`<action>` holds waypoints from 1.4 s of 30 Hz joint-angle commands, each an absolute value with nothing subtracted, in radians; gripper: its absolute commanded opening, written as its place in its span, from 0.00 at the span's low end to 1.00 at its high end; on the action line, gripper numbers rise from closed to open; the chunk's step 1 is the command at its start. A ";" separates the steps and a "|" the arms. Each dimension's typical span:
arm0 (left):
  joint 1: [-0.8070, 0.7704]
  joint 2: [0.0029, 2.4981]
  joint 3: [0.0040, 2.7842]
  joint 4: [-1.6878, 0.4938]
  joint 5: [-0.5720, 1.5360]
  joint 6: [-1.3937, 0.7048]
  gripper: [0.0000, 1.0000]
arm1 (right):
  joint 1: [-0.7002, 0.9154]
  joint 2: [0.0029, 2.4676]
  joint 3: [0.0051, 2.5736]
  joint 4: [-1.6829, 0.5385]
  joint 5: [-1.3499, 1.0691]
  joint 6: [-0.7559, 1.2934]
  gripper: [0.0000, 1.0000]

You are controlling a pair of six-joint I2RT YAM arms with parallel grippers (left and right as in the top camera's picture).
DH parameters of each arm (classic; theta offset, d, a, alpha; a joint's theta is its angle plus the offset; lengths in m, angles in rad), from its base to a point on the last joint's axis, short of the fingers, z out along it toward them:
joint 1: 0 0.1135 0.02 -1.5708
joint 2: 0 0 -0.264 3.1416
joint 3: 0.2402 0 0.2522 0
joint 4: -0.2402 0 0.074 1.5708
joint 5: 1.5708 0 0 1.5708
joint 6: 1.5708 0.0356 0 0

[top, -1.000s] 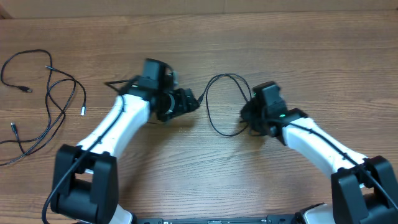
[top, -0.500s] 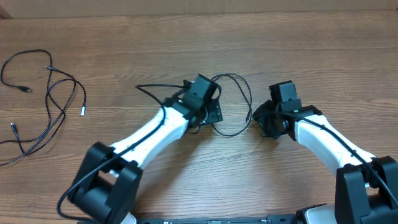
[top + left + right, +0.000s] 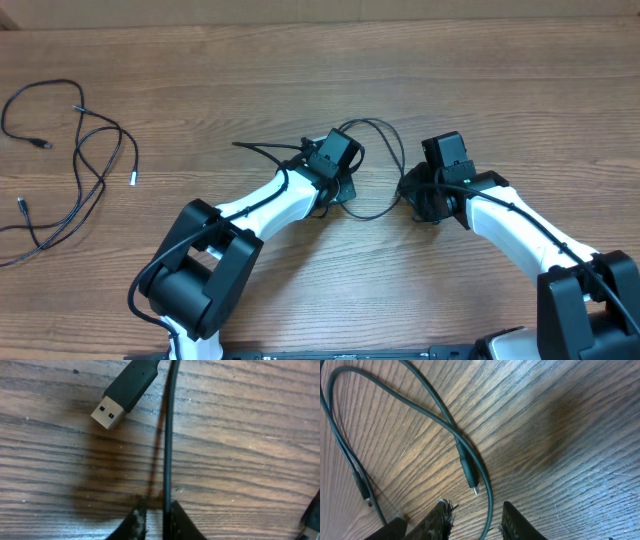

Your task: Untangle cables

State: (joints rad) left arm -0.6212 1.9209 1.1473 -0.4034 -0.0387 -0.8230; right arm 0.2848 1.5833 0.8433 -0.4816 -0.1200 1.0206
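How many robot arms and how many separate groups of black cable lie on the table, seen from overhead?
Robot arms: 2 (left arm, right arm)
Cable groups: 2 (loose cables at left edge, centre cables between the arms)
Total: 4

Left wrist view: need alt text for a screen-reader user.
A thin black cable runs straight down into the left end effector, whose fingertips close on it at the bottom edge. A black USB-A plug lies upper left on the wooden table.
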 commanded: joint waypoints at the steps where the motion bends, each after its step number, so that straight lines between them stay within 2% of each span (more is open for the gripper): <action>1: -0.613 1.924 1.161 -0.439 -0.048 -0.707 0.15 | 0.288 1.586 0.835 -0.479 -0.097 1.021 0.32; 7: -0.548 1.888 1.290 -0.751 -0.045 -0.467 0.09 | 0.288 1.586 0.835 -0.481 -0.097 1.021 0.32; 12: -0.484 1.888 1.390 -1.016 -0.091 -0.362 0.17 | 0.288 1.586 0.835 -0.477 -0.098 1.022 0.32; 19: -0.398 1.888 1.431 -1.260 -0.303 -0.352 0.22 | 0.288 1.586 0.835 -0.477 -0.098 1.021 0.32; 23: -0.350 1.888 1.463 -1.347 -0.341 -0.356 0.33 | 0.288 1.586 0.835 -0.477 -0.098 1.021 0.32; 25: -0.336 1.888 1.482 -1.369 -0.319 -0.359 0.45 | 0.288 1.586 0.835 -0.477 -0.098 1.022 0.32; 27: -0.332 1.888 1.501 -1.388 -0.316 -0.359 0.69 | 0.288 1.586 0.835 -0.477 -0.098 1.022 0.32; 29: -0.332 1.888 1.514 -1.386 -0.283 -0.355 0.77 | 0.288 1.586 0.835 -0.477 -0.098 1.021 0.32; 33: -0.341 1.888 1.522 -1.348 -0.124 -0.258 0.76 | 0.288 1.586 0.835 -0.477 -0.098 1.022 0.32; 37: -0.365 1.889 1.515 -1.272 0.099 -0.200 0.61 | 0.288 1.586 0.835 -0.476 -0.098 1.022 0.32; 40: -0.405 1.890 1.504 -1.231 0.176 -0.146 0.45 | 0.288 1.586 0.835 -0.477 -0.095 1.021 0.10; 42: -0.430 1.890 1.497 -1.213 0.176 -0.146 0.44 | 0.288 1.586 0.835 -0.478 -0.089 1.022 0.09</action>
State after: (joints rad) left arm -0.3923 1.9171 1.4986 -1.2240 0.0650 -0.2047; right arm 0.2848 1.5833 0.8429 -0.4828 -0.1108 1.0214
